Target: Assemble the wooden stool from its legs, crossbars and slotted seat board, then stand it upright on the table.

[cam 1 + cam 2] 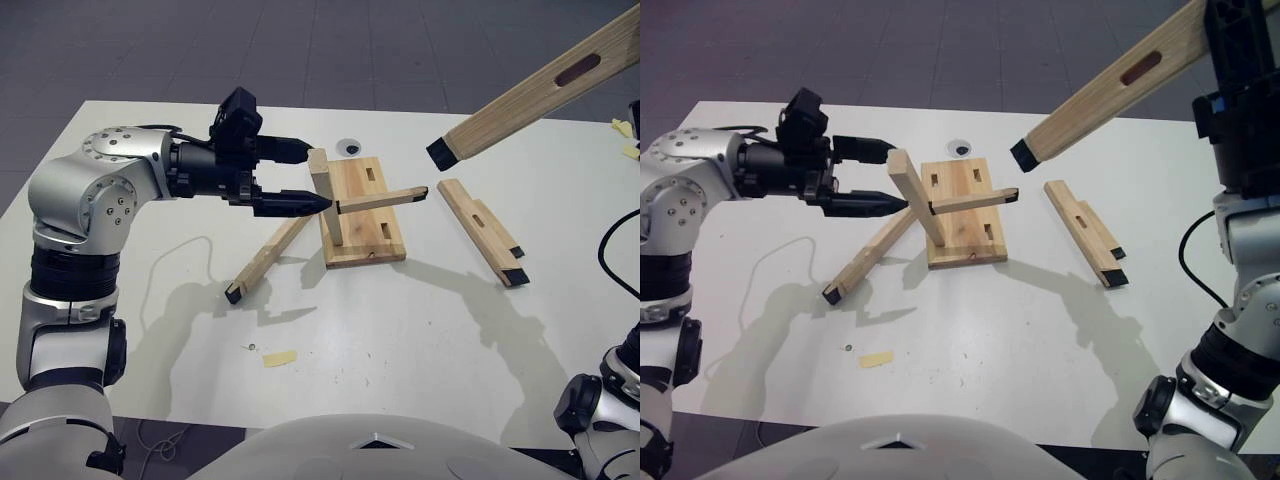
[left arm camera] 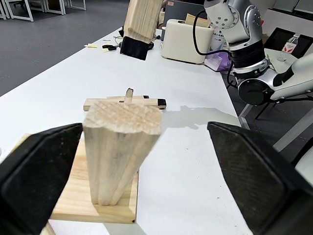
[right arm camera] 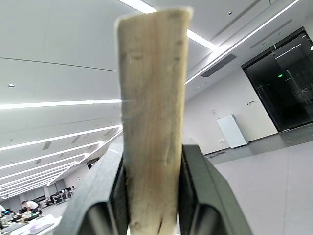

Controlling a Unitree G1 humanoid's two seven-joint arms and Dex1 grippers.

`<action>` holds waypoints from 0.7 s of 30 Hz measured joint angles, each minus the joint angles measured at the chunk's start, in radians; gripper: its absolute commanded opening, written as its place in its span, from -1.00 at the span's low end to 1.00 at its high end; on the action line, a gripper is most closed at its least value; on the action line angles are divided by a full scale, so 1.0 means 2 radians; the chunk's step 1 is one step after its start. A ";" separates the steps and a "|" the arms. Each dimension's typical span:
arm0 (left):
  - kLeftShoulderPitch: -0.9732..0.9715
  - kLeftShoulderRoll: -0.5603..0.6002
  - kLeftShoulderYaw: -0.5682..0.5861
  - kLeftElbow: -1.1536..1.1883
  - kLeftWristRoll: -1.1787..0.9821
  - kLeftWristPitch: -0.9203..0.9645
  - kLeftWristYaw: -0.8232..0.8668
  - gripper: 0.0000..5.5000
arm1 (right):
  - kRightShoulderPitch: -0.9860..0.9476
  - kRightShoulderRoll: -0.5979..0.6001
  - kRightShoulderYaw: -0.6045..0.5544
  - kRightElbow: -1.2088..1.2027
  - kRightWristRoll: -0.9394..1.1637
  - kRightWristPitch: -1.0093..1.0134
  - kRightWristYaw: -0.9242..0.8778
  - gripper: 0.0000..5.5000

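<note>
The slotted seat board (image 1: 367, 238) lies flat on the white table (image 1: 400, 330). A leg (image 1: 326, 195) stands tilted on it, with a crossbar (image 1: 385, 199) sticking out to the right. My left gripper (image 1: 316, 175) is open, one finger on each side of that leg's top (image 2: 122, 122), with a wide gap on one side only. A second leg (image 1: 266, 255) lies left of the board. A third leg with a crossbar (image 1: 482, 231) lies to the right. My right gripper (image 3: 152, 166) is shut on a fourth leg (image 1: 1110, 90), held high over the table's far right.
A scrap of yellow tape (image 1: 280, 358) lies near the front edge. A small dark round mark (image 1: 349, 148) sits behind the board. A black cable (image 1: 608, 250) runs along the right edge. Yellow notes (image 1: 624, 128) lie at the far right corner.
</note>
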 measured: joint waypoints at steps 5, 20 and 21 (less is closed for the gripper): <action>0.000 -0.036 -0.003 -0.004 0.010 -0.009 0.034 0.18 | 0.015 0.008 0.015 -0.004 -0.036 -0.003 0.000 -0.63; 0.075 -0.090 0.038 -0.146 0.009 -0.014 0.199 -0.29 | 0.085 0.034 0.124 -0.034 -0.339 -0.049 -0.041 -0.63; 0.078 -0.098 0.038 -0.151 0.009 -0.012 0.212 -0.29 | 0.088 0.036 0.136 -0.034 -0.359 -0.055 -0.040 -0.63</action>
